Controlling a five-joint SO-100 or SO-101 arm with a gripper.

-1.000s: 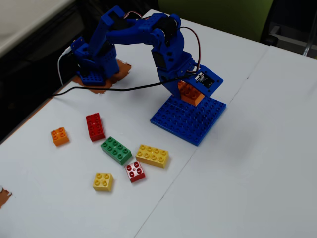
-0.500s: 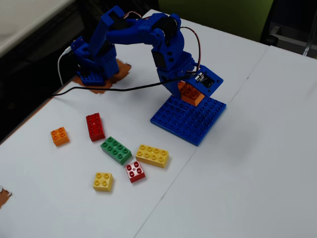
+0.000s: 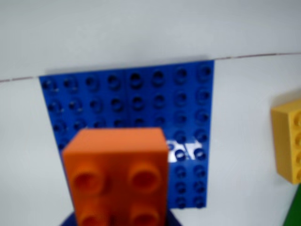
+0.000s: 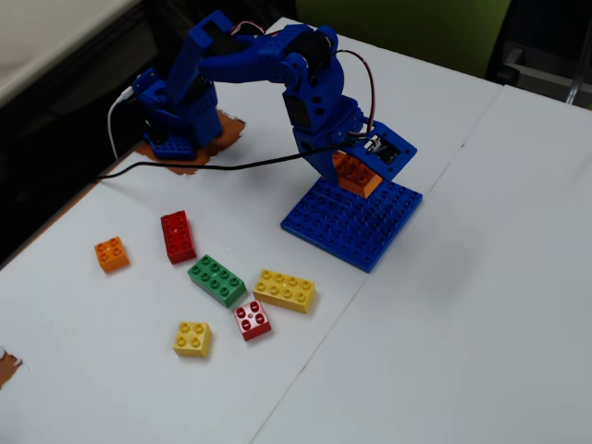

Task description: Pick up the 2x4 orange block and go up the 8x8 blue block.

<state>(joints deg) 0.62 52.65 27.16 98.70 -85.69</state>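
The gripper (image 4: 356, 171) pinches the orange brick (image 3: 117, 176) and holds it above the blue plate (image 4: 353, 220), near the plate's edge closest to the arm, probably so its studs can line up before it goes down. The yellow brick (image 3: 288, 139) lies beside the plate.

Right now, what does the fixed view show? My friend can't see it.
A blue robot arm holds the 2x4 orange block in its gripper just over the 8x8 blue block on a white table. Six smaller bricks, orange, red, green, yellow and red-and-white, lie scattered on the left.
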